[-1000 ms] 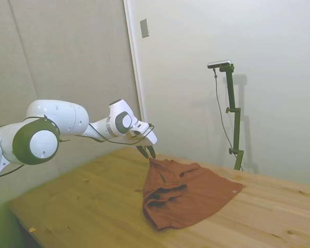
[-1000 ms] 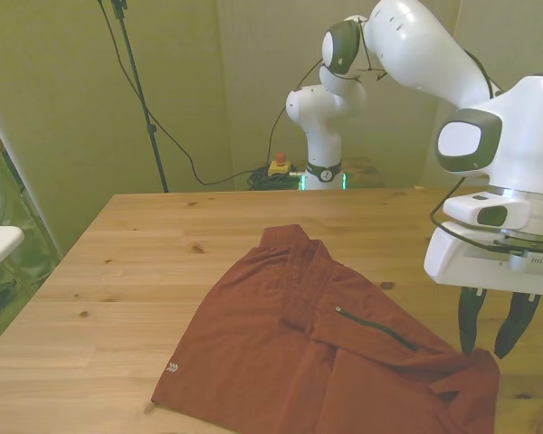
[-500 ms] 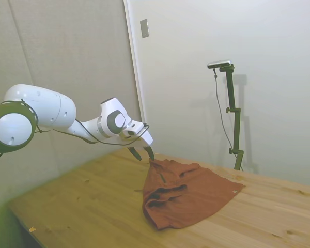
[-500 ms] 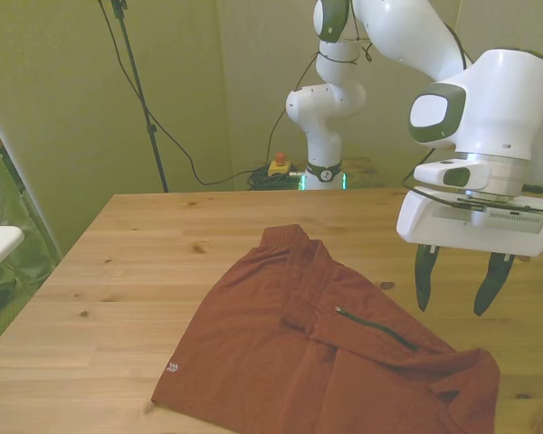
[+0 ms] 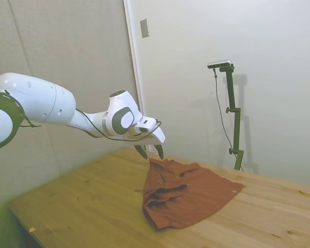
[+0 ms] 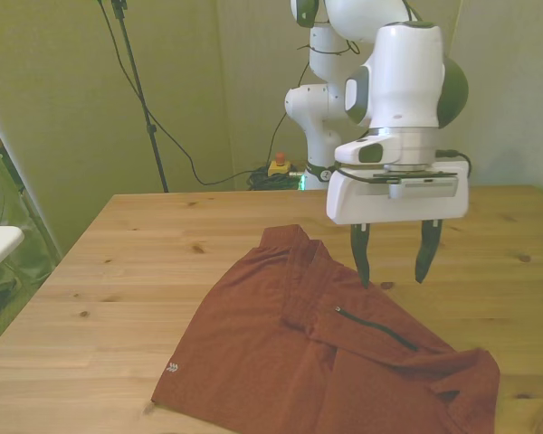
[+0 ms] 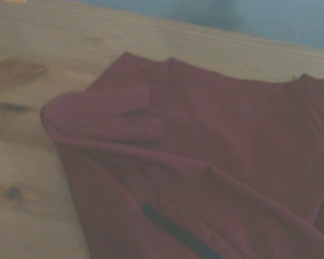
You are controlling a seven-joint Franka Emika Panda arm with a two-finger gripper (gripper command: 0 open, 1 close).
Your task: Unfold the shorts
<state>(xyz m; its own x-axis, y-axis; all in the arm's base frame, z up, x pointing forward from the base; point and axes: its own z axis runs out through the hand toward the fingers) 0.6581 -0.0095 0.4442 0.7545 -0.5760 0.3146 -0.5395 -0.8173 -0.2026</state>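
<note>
Shorts (image 6: 290, 353) below the gripper (image 6: 392, 262) look only partly spread, one flap folded over; fingers wide apart, holding nothing.

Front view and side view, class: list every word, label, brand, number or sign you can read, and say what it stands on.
No text can be read in any view.
A small pale mark sits near a corner of the shorts: too small to read.
The gripper, its fingers open above the shorts, shows no legible label.
</note>
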